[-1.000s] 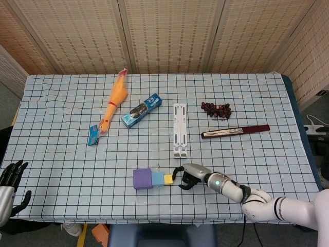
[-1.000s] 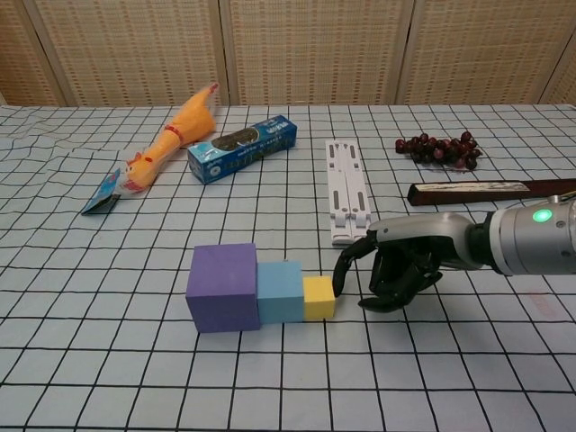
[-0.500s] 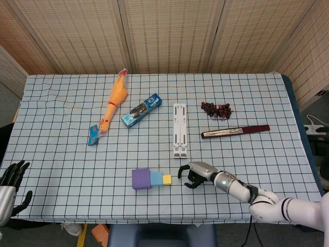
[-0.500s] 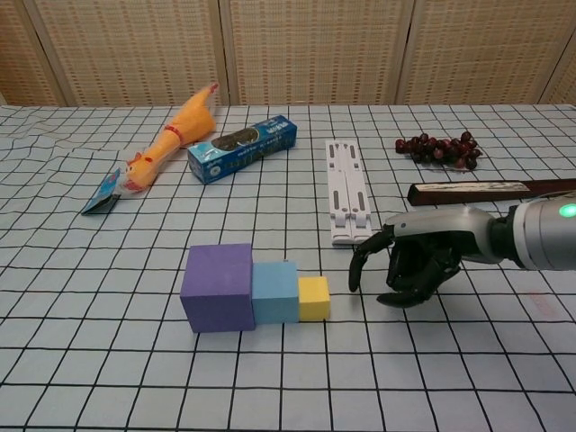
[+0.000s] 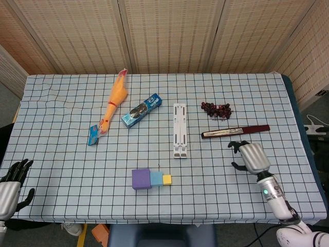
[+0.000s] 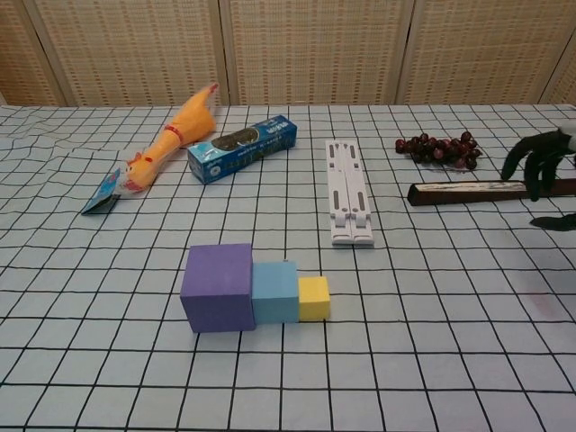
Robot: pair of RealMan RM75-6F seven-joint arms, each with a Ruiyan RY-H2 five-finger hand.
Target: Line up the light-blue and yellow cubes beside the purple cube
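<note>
The right hand (image 5: 249, 156) had pulled well away from the cubes and hung off to the right side of the worktop (image 5: 61, 154), close to the dark flat case (image 5: 235, 131); it held nothing, and its dark fingers (image 6: 531, 162) were loosely curved and apart in the chest view. A second earlier that hand had been right at the yellow cube (image 6: 313, 298), fingertips against its free side, and half a second earlier it had already been clear of it by a small gap. The row it left behind lay near the front edge: the purple cube (image 6: 217, 286), the light-blue cube (image 6: 275, 292) touching it, and the yellow cube touching that, all in one line. They seemed to sit a touch further left than a second before, as if nudged together. By that reading the task looked finished and the retreat was the closing move. The left hand (image 5: 11, 180) stayed low at the front left corner, empty with fingers spread, much as before.
</note>
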